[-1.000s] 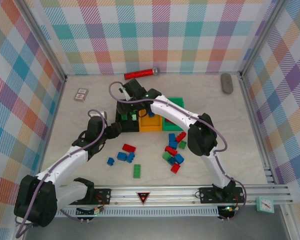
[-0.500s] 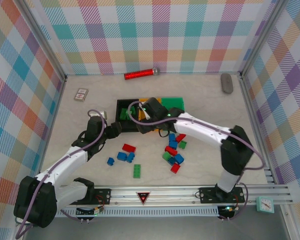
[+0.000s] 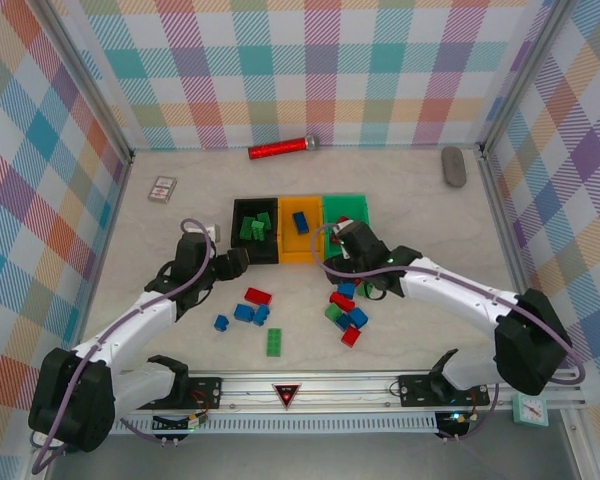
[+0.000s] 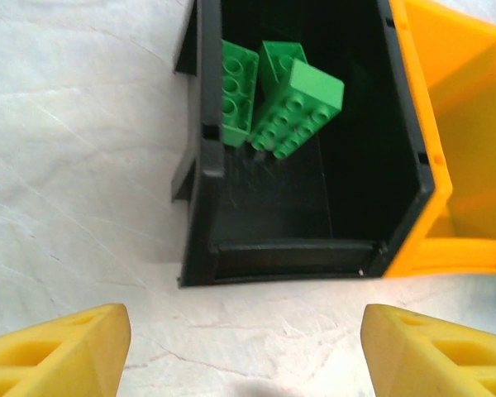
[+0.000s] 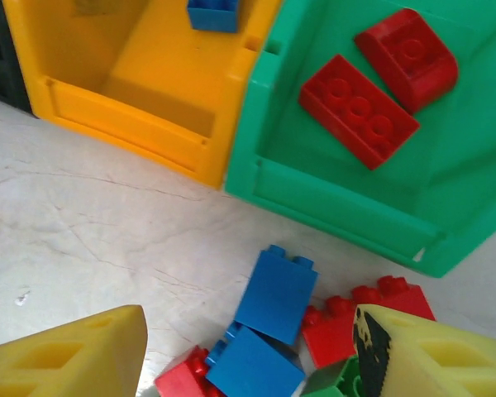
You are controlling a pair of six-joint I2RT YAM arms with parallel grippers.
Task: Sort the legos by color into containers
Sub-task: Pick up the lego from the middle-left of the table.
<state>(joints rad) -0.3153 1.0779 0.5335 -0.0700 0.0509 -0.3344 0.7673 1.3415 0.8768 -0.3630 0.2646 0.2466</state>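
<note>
Roughly third done (my count, loose). Black bin (image 4: 200,165) holds three green legos (image 4: 298,107), orange bin (image 5: 132,116) one blue lego (image 5: 212,12), green bin (image 5: 339,198) two red legos (image 5: 357,110). About dozen loose legos (image 3: 358,318) on table (image 3: 160,240), not yet sorted, most under right gripper (image 5: 248,347). Both grippers wide, empty. Left gripper (image 4: 246,339) sits just short of black bin's near wall. Blue brick (image 5: 277,294) lies between right fingers, on its side, studs toward green bin, long axis along approach, slightly skewed.
</note>
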